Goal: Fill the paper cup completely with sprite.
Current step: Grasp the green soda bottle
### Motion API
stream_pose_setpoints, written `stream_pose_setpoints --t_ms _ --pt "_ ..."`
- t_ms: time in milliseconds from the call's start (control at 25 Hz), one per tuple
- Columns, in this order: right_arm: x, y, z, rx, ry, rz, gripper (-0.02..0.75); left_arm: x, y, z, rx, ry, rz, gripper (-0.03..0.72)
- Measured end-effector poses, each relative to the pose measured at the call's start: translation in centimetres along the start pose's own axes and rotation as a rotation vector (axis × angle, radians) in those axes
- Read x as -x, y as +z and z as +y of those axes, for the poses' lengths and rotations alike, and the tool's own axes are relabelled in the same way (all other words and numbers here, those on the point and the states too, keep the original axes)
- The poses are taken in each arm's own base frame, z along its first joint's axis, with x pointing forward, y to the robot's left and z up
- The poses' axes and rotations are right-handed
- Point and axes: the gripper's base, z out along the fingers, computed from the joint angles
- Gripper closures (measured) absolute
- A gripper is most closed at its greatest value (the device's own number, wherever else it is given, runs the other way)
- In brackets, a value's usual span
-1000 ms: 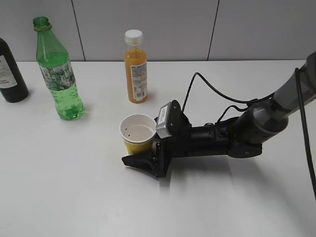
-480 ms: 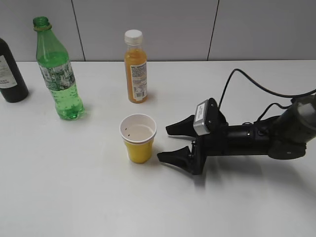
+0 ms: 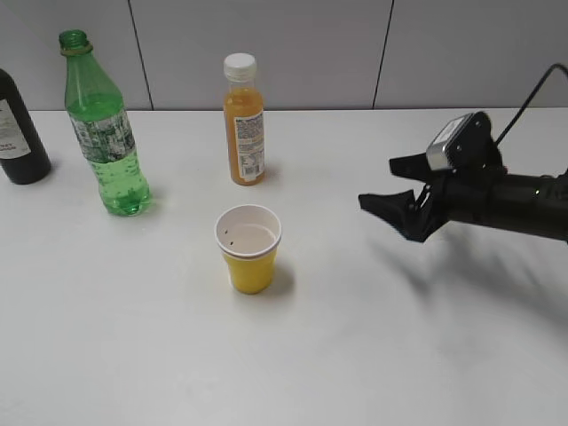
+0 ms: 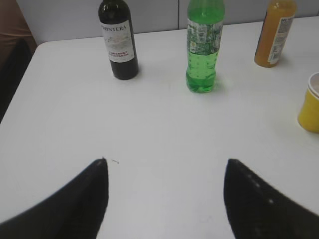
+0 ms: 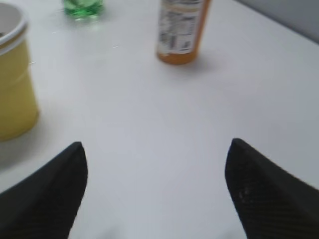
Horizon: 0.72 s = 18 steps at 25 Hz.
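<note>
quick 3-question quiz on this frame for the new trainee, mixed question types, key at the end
1. True or false: the small yellow paper cup with the white rim is held by the right gripper.
2. Which bottle has no cap? A) the orange juice bottle B) the tall transparent green plastic bottle C) neither
3. In the exterior view, which bottle stands furthest left on the white table?

Key
1. False. The cup stands alone; the right gripper is open, empty and off to its right.
2. B. Its neck is open; the juice bottle has a white cap.
3. The dark glass bottle, left of the green one.
</note>
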Motion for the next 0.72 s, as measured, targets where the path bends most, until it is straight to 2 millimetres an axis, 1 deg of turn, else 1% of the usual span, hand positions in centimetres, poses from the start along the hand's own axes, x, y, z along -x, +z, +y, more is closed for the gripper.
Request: stream_pose_setpoints --t_ms 160,320,440,560,680,720 --pt "2.9 -1.8 -2.1 -0.222 0.038 -0.014 0.076 0.0 0.0 0.0 0.000 0.000 0.000 0.136" --pt "5.0 -3.8 -3.6 -0.440 0.139 0.018 0.088 0.0 0.0 0.0 0.000 0.000 0.000 0.136" --pt "5.7 -5.2 -4.2 -0.556 0.223 0.090 0.098 0.0 0.0 0.0 0.000 0.000 0.000 0.136" --pt "6.4 -6.4 -4.7 -0.640 0.288 0.232 0.105 0.0 0.0 0.0 0.000 0.000 0.000 0.136" --pt "7.8 -7.7 -5.4 -0.742 0.415 0.336 0.120 0.0 0.0 0.0 0.000 0.000 0.000 0.136" --pt "8.6 -8.1 -5.7 -0.771 0.452 0.356 0.127 0.0 0.0 0.0 0.000 0.000 0.000 0.136"
